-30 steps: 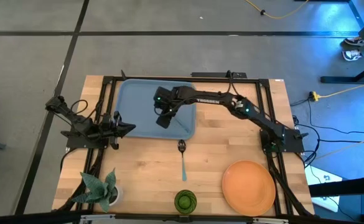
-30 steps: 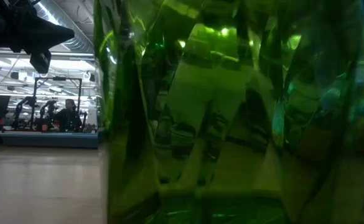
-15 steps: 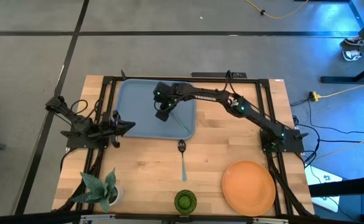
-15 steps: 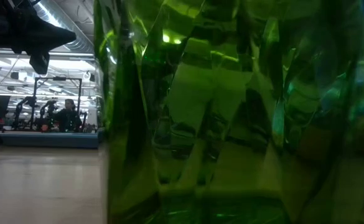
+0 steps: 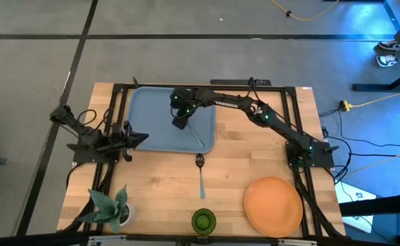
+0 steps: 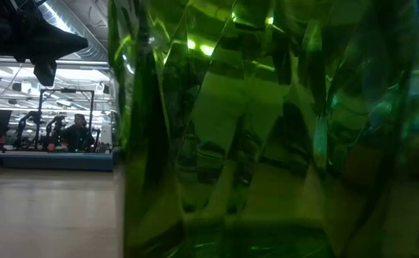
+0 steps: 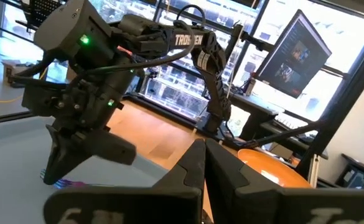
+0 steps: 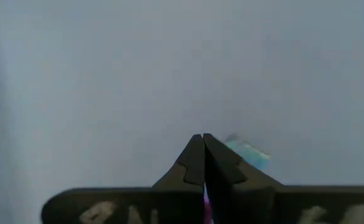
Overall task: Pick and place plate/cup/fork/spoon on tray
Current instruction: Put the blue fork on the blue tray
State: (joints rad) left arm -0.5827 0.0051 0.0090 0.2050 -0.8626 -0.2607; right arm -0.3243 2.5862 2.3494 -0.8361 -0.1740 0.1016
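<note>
A: Fork handling?
B: Judged light, stiff, thin; metal tines likely slippery. Best taken at the purplish handle, pinched across the width.
A: Posn vs right gripper?
B: Fork is seen slanting over the tray near its inner corner, handle end at the fingertips. Fingers are pressed together; a purple sliver is seen btwn them, so apparently clamped on the handle.
A: Left gripper?
B: Parked closed at the tray's left edge.
</note>
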